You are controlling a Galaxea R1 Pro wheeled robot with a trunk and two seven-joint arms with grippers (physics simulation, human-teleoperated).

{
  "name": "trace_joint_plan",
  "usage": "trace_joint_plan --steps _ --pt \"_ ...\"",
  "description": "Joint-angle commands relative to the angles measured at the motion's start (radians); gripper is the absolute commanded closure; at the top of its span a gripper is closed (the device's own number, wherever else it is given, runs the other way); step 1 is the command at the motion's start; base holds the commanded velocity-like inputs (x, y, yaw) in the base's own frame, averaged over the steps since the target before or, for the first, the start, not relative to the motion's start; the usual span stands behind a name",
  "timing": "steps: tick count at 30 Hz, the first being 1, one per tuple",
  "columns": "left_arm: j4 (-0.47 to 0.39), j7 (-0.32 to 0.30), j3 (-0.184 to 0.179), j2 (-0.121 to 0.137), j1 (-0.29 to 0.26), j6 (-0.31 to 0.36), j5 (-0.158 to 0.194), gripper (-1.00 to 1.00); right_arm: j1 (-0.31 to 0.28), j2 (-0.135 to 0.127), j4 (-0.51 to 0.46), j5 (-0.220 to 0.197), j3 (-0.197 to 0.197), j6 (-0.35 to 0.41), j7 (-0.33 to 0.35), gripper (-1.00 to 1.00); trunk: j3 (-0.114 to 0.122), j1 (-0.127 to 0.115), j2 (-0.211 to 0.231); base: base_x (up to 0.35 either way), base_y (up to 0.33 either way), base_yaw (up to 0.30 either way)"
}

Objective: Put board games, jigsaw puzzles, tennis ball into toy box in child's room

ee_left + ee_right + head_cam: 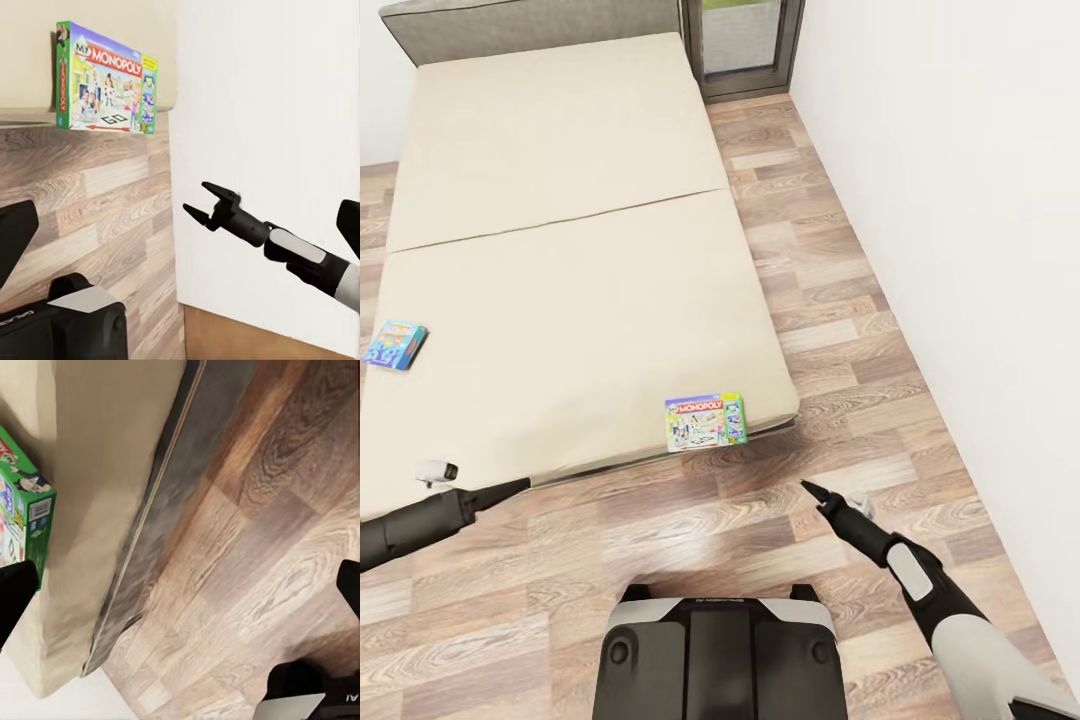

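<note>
Two board games lie on the beige bed (560, 260). The pale and green Monopoly box (705, 421) rests flat at the mattress's near right corner and also appears in the left wrist view (105, 79) and, partly, in the right wrist view (22, 517). A small blue box (397, 345) sits at the bed's left edge. My left gripper (518, 486) hovers open just off the bed's near edge, left of the Monopoly box. Over the floor to that box's right, my right gripper (812, 491) (196, 201) stands open and empty. The table and toy box are out of view.
A white wall (960, 250) runs along the right, leaving a strip of wood plank floor (820, 300) beside the bed. A grey headboard (530, 25) and a dark-framed window (745, 45) close the far end. My base (720, 655) stands near the bed's foot.
</note>
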Motion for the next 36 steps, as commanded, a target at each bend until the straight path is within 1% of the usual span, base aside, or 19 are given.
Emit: trace_joint_plan --steps 1,5,16,21,25,28,35,36 --pt "0.001 -0.005 -0.005 0.000 0.000 0.010 -0.004 -1.00 0.000 0.000 0.009 -0.009 -0.007 -0.004 0.007 -1.00 -0.001 0.000 -0.001 0.000 0.000 0.000" --pt "0.006 -0.005 -0.012 -0.001 0.000 0.009 -0.004 -1.00 0.000 0.000 0.021 -0.015 -0.011 -0.022 0.039 -1.00 -0.001 0.000 -0.001 0.000 0.000 0.000" --pt "0.009 -0.005 -0.009 0.000 0.000 0.013 0.000 -1.00 0.000 0.001 0.029 -0.022 -0.012 -0.032 0.141 -1.00 -0.001 0.000 -0.001 0.000 0.000 0.000" --pt "0.009 -0.005 -0.008 0.001 0.000 0.015 0.004 -1.00 0.000 0.003 0.029 -0.023 -0.012 -0.037 0.157 -1.00 -0.016 0.020 -0.036 0.000 0.000 0.000" --pt "0.009 -0.005 -0.011 0.001 0.000 0.018 0.001 -1.00 0.000 0.017 0.032 -0.011 -0.006 -0.047 0.151 -1.00 -0.029 0.035 -0.064 0.000 0.000 0.000" --pt "0.009 -0.005 -0.014 0.000 -0.001 0.023 0.002 -1.00 0.000 0.021 0.032 -0.007 -0.003 -0.050 0.149 -1.00 -0.038 0.046 -0.085 0.000 0.000 0.000" --pt "0.014 -0.005 -0.014 0.000 0.000 0.026 0.004 -1.00 0.000 0.022 0.029 -0.006 0.000 -0.048 0.161 -1.00 -0.060 0.073 -0.134 0.000 0.000 0.000" --pt "0.014 -0.005 -0.014 -0.001 0.000 0.027 0.004 -1.00 0.000 0.022 0.029 -0.006 0.001 -0.048 0.162 -1.00 -0.060 0.073 -0.134 0.000 0.000 0.000"
